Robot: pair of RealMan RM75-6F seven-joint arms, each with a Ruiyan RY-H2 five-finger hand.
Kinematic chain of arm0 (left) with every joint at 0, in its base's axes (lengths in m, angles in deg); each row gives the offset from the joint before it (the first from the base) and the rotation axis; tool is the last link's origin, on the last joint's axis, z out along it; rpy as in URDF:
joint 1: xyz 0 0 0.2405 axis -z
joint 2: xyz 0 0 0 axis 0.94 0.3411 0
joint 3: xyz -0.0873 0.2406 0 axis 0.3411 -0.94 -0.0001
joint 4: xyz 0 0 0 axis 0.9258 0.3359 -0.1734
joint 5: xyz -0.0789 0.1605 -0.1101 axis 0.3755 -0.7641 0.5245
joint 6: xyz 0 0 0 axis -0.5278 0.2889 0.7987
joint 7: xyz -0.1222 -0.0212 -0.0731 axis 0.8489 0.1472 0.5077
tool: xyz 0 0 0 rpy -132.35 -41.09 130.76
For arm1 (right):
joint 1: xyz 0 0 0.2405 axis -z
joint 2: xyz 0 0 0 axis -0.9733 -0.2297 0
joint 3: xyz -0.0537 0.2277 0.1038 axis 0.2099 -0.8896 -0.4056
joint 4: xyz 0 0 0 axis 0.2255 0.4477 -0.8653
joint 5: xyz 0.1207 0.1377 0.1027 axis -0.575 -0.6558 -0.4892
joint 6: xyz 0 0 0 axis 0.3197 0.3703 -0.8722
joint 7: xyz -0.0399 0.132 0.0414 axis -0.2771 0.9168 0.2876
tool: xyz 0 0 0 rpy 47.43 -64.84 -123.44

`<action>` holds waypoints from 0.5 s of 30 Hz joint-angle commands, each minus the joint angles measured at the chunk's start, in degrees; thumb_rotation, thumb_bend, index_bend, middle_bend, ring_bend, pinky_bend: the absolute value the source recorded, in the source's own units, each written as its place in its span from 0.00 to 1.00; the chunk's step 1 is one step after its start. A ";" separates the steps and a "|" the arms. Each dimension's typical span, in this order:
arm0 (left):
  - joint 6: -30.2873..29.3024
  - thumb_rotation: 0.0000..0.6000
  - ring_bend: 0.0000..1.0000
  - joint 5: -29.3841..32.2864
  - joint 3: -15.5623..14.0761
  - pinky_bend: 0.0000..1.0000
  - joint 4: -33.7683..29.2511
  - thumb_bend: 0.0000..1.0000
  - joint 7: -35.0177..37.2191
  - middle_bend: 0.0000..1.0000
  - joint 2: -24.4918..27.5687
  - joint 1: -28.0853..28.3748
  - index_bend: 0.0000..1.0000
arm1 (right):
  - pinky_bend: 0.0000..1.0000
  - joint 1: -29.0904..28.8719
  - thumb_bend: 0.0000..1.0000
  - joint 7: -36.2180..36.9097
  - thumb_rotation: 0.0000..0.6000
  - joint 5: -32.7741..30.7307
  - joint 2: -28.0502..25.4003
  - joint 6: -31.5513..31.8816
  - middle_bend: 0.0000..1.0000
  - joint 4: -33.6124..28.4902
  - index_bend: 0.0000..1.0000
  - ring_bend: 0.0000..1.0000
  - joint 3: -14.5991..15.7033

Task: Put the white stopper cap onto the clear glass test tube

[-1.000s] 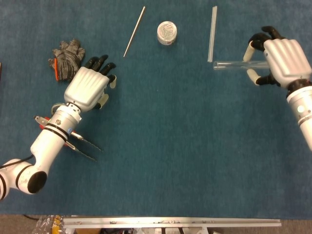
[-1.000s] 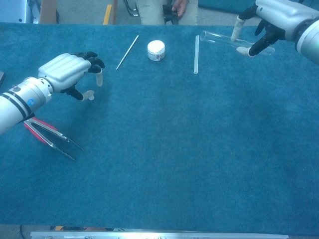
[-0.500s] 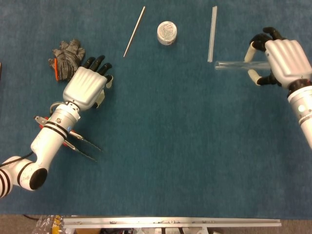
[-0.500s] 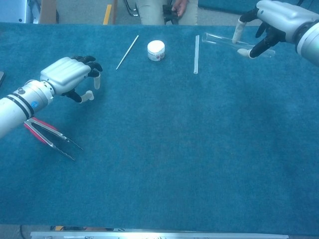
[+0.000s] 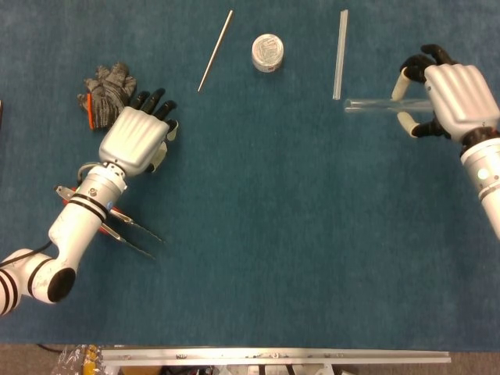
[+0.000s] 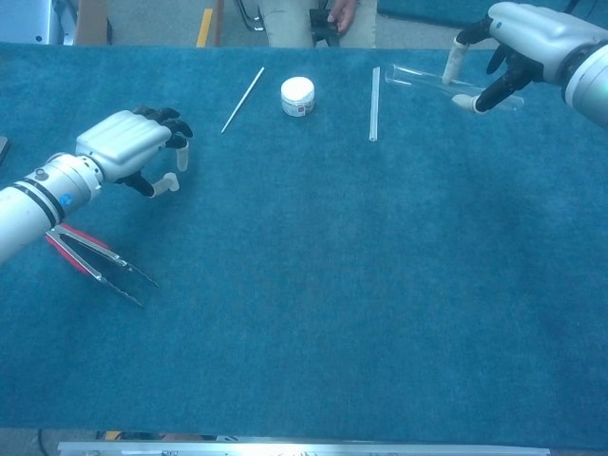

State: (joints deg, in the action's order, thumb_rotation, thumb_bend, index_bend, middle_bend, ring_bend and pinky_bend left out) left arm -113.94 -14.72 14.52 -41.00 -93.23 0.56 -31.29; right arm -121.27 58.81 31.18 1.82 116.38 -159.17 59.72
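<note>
Test tube: clear glass test tube lies crosswise at the upper right of the head view, open mouth pointing left, the rest running under the right hand. Walls nearly see-through against the blue cloth; in the chest view it reads as a faint tilted cylinder at top right.
Right hand: right hand, right edge of the head view, fingers wrapped around the tube from both sides; it holds the tube. In the chest view, thumb and a finger bracket the glass.
Jar: small white-lidded jar stands alone at top centre, round, pale, with a printed top face; well apart from the tube mouth. In the chest view it is a short white drum.
Left hand: left hand, left of frame, back upward, fingers slightly curled and apart, a small white stopper held at the thumb and finger tips. Dark fingertips are just beside the grey work glove.
Edges: blue table cloth fills both views; a metal rail runs along the bottom.
Open room: wide bare cloth across the centre and lower right.
Other items: thin metal rod upper left of the jar; clear straight rod between jar and tube, its lower end near the tube mouth; red-handled tweezers partly under the left forearm.
</note>
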 commanded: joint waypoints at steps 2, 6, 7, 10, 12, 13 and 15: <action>-0.01 1.00 0.02 -0.04 -0.26 0.09 0.57 0.36 0.51 0.16 0.02 -0.14 0.42 | 0.32 -0.07 0.34 0.00 1.00 -0.06 0.07 0.03 0.30 0.06 0.60 0.11 0.02; -0.08 1.00 0.02 -0.06 -0.37 0.09 1.00 0.36 0.96 0.16 -0.08 -0.21 0.42 | 0.32 -0.24 0.34 -0.17 1.00 -0.21 0.30 0.05 0.30 0.12 0.60 0.11 0.08; -0.13 1.00 0.02 -0.11 -0.41 0.09 1.04 0.36 0.99 0.16 -0.10 -0.22 0.42 | 0.32 -0.28 0.34 -0.26 1.00 -0.22 0.36 0.09 0.30 0.13 0.60 0.11 0.12; -0.07 1.00 0.02 -0.24 -0.55 0.09 1.13 0.36 1.22 0.16 -0.09 -0.22 0.42 | 0.32 -0.37 0.34 -0.36 1.00 -0.35 0.52 0.20 0.30 0.16 0.60 0.11 0.14; -0.03 1.00 0.02 -0.25 -0.63 0.09 1.24 0.36 1.24 0.16 -0.10 -0.22 0.42 | 0.32 -0.41 0.34 -0.45 1.00 -0.44 0.61 0.30 0.30 0.21 0.60 0.11 0.16; -0.04 1.00 0.02 -0.26 -0.67 0.09 1.33 0.36 1.24 0.16 -0.14 -0.23 0.42 | 0.32 -0.43 0.34 -0.49 1.00 -0.51 0.62 0.30 0.30 0.20 0.60 0.11 0.17; -0.01 1.00 0.02 -0.19 -0.68 0.09 1.56 0.36 1.49 0.16 -0.29 -0.26 0.42 | 0.32 -0.49 0.34 -0.64 1.00 -0.56 0.70 0.38 0.30 0.19 0.60 0.11 0.23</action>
State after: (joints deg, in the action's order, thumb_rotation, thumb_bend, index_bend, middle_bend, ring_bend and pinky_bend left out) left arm -113.96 -14.94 13.84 -39.50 -91.80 0.31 -31.54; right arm -121.76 58.17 30.61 2.52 116.75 -158.98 59.95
